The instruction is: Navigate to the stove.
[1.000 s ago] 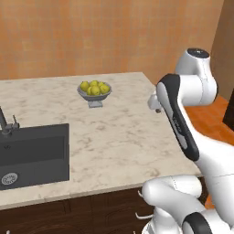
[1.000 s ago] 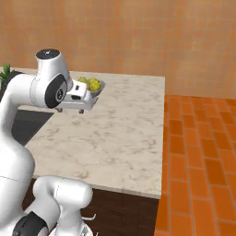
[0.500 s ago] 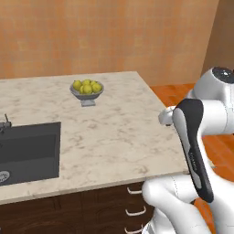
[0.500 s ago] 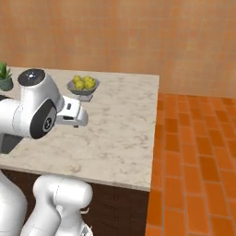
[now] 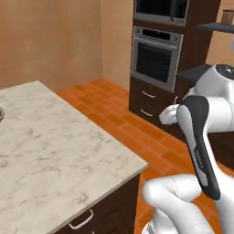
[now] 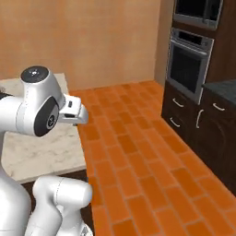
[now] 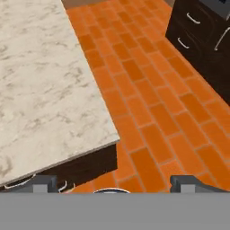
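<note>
The stove is out of view. My gripper (image 7: 115, 185) is open, its two dark fingertips (image 7: 43, 182) standing far apart with nothing between them. It hangs over the orange brick floor (image 7: 152, 112), just off the corner of the marble island counter (image 7: 40, 81). From the base cameras the hand (image 6: 76, 113) is held at chest height beside the arm's upper links, and it also shows as a white wrist (image 5: 170, 114) in front of the dark cabinets.
The marble island (image 5: 55, 151) lies to my left. Across the brick floor (image 6: 138, 161) stands a dark cabinet wall with a built-in steel oven (image 5: 157, 57) (image 6: 189, 64), a microwave (image 5: 160, 9) above it, drawers (image 7: 202, 40) below, and a dark countertop (image 6: 223, 87) to the right.
The base has turned right, so the whole scene shifted. The sink and the fruit bowl slid out on the left; the brick floor and the oven wall came into view.
</note>
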